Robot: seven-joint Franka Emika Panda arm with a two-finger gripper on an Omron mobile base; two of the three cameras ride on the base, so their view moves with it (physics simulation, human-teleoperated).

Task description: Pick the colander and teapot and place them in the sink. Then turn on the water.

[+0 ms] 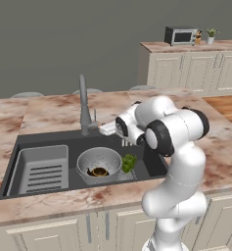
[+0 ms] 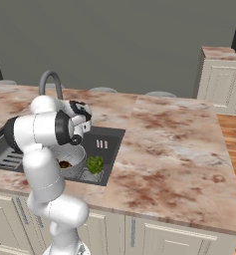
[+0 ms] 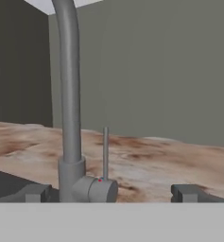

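The silver perforated colander point(image 1: 99, 162) sits in the dark sink point(image 1: 49, 138), right of its middle. The small brown teapot point(image 1: 98, 172) rests inside the colander. From the right base view the arm hides part of the colander point(image 2: 74, 158), and the teapot point(image 2: 64, 164) shows in it. My gripper point(image 1: 104, 129) hovers over the sink's back rim, just right of the grey tap point(image 1: 83, 105). In the hand view its fingertips point(image 3: 189, 193) stand wide apart, open and empty, with the tap point(image 3: 70, 94) and its thin upright lever point(image 3: 105, 151) between them. No water is visible.
A grey ribbed tray point(image 1: 41, 170) fills the sink's left part. A green leafy bunch point(image 1: 128, 163) lies beside the colander on its right. Pinkish marble counter point(image 2: 174, 144) surrounds the sink. A cabinet with a microwave point(image 1: 181, 35) stands far back right.
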